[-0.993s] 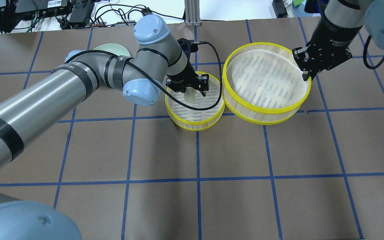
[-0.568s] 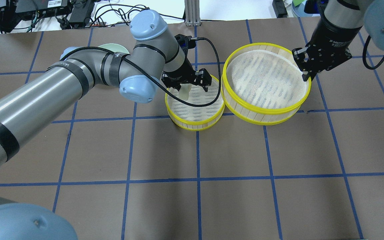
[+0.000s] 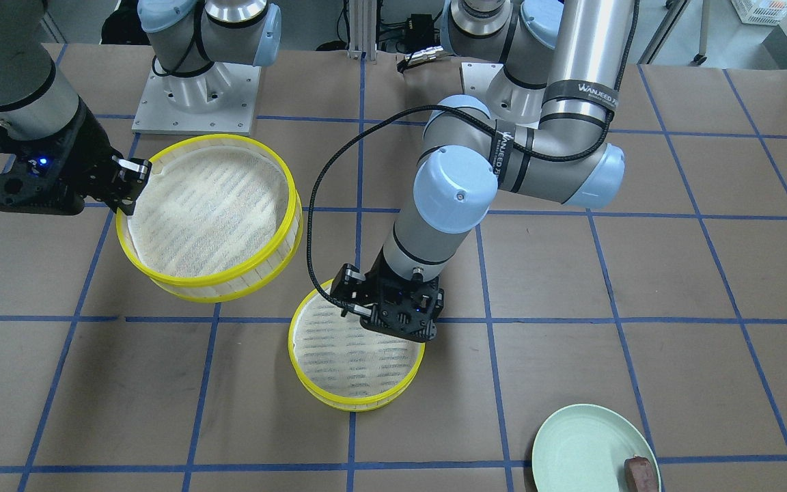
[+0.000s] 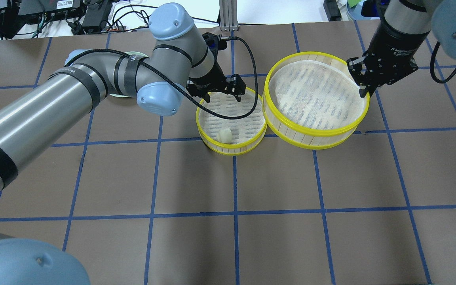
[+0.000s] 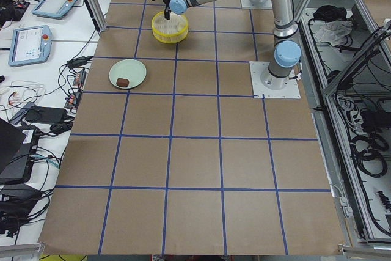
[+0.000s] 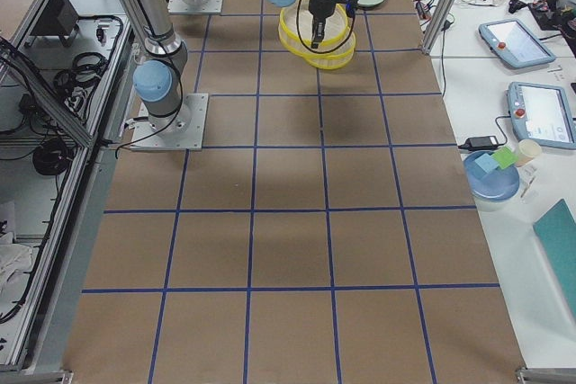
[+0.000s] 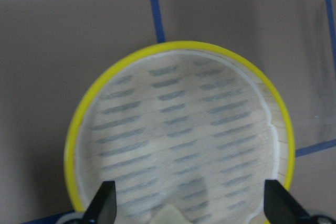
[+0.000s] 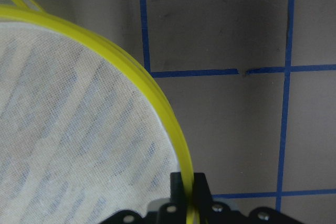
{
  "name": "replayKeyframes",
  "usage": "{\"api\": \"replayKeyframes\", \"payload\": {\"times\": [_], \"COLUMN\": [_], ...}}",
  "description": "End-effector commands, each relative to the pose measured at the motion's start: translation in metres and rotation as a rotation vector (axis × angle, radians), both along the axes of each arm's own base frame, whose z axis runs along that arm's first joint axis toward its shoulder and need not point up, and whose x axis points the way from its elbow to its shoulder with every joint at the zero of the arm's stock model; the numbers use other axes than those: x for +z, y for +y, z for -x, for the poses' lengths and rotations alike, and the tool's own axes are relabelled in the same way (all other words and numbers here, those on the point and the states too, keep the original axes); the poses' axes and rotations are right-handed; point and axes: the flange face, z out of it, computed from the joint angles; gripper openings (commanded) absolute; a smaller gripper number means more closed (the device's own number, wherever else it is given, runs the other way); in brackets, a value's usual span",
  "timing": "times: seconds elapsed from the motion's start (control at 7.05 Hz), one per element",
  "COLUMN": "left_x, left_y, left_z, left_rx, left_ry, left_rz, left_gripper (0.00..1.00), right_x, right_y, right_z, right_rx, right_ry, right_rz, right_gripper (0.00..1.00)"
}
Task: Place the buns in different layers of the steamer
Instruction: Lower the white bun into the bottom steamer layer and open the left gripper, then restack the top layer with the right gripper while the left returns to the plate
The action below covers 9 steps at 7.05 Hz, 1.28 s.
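Observation:
The cream bun (image 4: 225,135) lies loose in the lower steamer tray (image 4: 232,145), near its front wall; its top shows in the left wrist view (image 7: 168,216). My left gripper (image 4: 223,93) is open and empty above that tray's far rim (image 7: 178,46). My right gripper (image 4: 364,89) is shut on the rim of the second steamer tray (image 4: 319,135) and holds it raised beside the first; the wrist view shows the fingers clamped on the yellow rim (image 8: 157,95). The brown bun (image 3: 641,471) lies on the pale green plate (image 3: 571,444).
The green plate also shows from the table's left end (image 5: 135,71), off to my left arm's side. The table is brown paper with a blue tape grid. Cables and devices lie past its far edge (image 4: 93,16).
My left gripper has opened and let go of the cream bun, which now lies in the lower tray. The gripper has moved toward the tray's far rim. The right gripper and its tray have not moved.

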Motion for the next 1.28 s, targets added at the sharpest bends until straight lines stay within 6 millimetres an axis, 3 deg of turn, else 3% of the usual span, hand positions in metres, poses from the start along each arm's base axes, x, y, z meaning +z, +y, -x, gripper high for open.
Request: {"api": "replayKeyframes", "payload": {"times": [0.0,0.28,0.43,0.57,0.71,0.99,1.14], "left_x": [0.025,0.050,0.058,0.052,0.045,0.024,0.009], "left_y": [-0.031,-0.053,-0.058,-0.063,-0.067,-0.085,-0.093], "left_z": [-0.069,-0.167,-0.203,-0.232,-0.258,-0.273,-0.277], "left_rx": [0.051,0.103,0.134,0.083,0.077,0.071,0.077], "left_ry": [-0.084,-0.095,-0.102,-0.145,-0.250,-0.315,-0.321], "left_rz": [0.002,0.053,0.072,0.079,0.077,0.136,0.152], "left_gripper": [1.00,1.00,1.00,1.00,1.00,1.00,1.00], "right_x": [-0.006,-0.008,-0.033,-0.067,-0.100,-0.136,-0.140], "right_y": [-0.003,-0.018,-0.038,-0.049,-0.060,-0.062,-0.064], "right_z": [-0.001,-0.042,-0.080,-0.128,-0.154,-0.190,-0.192], "right_rx": [-0.032,-0.072,-0.124,-0.112,-0.143,-0.165,-0.162], "right_ry": [0.000,0.016,0.022,0.027,0.044,0.082,0.120], "right_rz": [-0.022,-0.011,0.028,0.038,0.049,0.079,0.102], "right_gripper": [0.00,0.00,0.00,0.00,0.00,0.00,0.00]}}
